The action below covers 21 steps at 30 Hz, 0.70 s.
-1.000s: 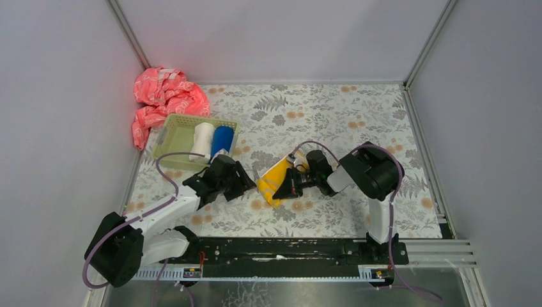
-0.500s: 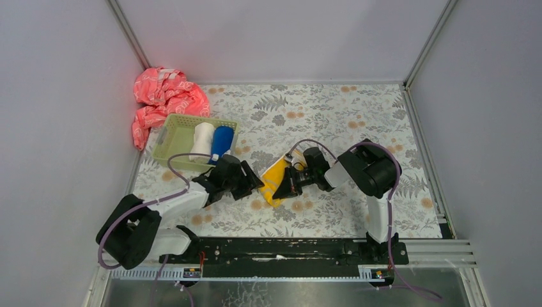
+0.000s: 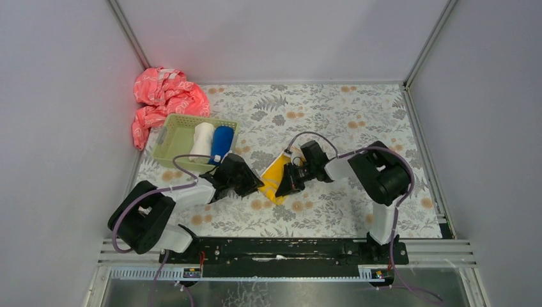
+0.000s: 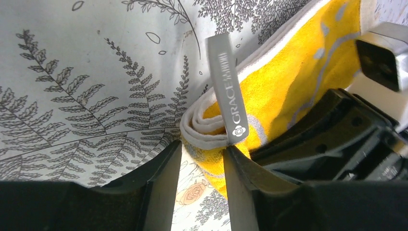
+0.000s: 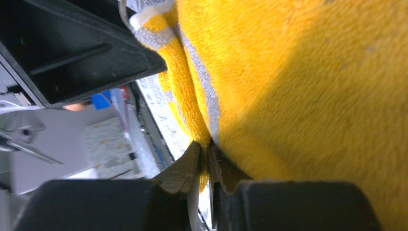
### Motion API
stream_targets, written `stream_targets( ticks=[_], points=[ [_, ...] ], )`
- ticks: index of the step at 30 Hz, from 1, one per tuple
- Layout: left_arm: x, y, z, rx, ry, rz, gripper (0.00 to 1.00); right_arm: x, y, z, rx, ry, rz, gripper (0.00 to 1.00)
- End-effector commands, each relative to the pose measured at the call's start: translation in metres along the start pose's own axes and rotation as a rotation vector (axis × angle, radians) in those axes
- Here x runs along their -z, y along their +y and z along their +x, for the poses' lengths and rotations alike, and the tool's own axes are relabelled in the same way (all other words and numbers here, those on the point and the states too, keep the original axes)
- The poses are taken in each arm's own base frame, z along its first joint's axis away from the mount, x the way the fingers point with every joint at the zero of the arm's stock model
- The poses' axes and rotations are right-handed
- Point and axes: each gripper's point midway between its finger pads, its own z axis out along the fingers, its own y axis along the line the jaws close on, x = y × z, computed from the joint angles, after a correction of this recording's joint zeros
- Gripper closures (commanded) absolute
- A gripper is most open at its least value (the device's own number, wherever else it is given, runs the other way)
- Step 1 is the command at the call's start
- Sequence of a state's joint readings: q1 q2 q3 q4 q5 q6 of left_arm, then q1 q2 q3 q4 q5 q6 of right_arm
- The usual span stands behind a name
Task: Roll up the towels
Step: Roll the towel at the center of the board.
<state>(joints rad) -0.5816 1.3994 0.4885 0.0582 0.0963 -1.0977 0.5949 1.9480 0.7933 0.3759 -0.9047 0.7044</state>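
At table centre lay the yellow-orange towel [image 3: 275, 174], folded and unrolled, its edge pinched thinly by the right gripper [image 5: 206, 154] at 3 o'clock, with the left gripper [image 4: 202, 151] gaping at 9 o'clock before the tagged corner; likely hazard: so shallow a pinch slipping and the layers sliding askew.

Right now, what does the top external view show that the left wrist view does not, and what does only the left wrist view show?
Only the top external view shows the green basket holding the white roll and the blue roll, the pink-red cloth in the far left corner, and both whole arms. Only the left wrist view shows the grey GRACE label at the white-edged corner of the yellow towel, and the left fingers standing apart just before that corner. Both show the yellow towel and the fern-patterned table cover.
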Motion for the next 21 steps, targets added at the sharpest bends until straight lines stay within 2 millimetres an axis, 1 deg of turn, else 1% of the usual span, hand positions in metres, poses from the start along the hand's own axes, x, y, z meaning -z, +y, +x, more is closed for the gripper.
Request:
stream_targets(
  ticks=[1,4,5,6,8,10,13,15,17,19,21],
  points=[
    [-0.008,0.034,0.001,0.034,-0.016,-0.137,0.63,0.021,-0.002,-0.011,0.182,-0.042,0.206,0.81],
    [-0.009,0.041,0.002,0.035,-0.009,-0.169,0.65,0.032,0.012,-0.015,0.311,-0.048,0.302,0.72],
    [-0.009,0.043,0.003,0.034,-0.006,-0.177,0.65,0.035,0.018,-0.016,0.356,-0.057,0.331,0.68],
    [-0.010,0.044,0.003,0.033,-0.003,-0.182,0.65,0.040,0.030,-0.020,0.423,-0.080,0.360,0.66],
    [-0.011,0.046,0.004,0.030,0.004,-0.193,0.66,0.044,0.041,-0.020,0.525,-0.094,0.425,0.61],
    [-0.012,0.046,0.005,0.026,0.012,-0.199,0.66,0.044,0.050,-0.016,0.619,-0.093,0.479,0.57],
    [-0.013,0.046,0.005,0.023,0.016,-0.200,0.66,0.037,0.062,-0.009,0.740,-0.085,0.496,0.56],
    [-0.013,0.046,0.005,0.022,0.017,-0.202,0.66,0.031,0.064,-0.004,0.794,-0.077,0.507,0.52],
    [-0.013,0.047,0.006,0.022,0.020,-0.205,0.66,0.025,0.063,-0.002,0.839,-0.072,0.524,0.50],
    [-0.013,0.048,0.006,0.023,0.020,-0.207,0.66,0.019,0.058,-0.002,0.867,-0.068,0.548,0.48],
    [-0.013,0.048,0.006,0.022,0.021,-0.207,0.66,0.016,0.049,-0.004,0.885,-0.063,0.582,0.47]
  ],
)
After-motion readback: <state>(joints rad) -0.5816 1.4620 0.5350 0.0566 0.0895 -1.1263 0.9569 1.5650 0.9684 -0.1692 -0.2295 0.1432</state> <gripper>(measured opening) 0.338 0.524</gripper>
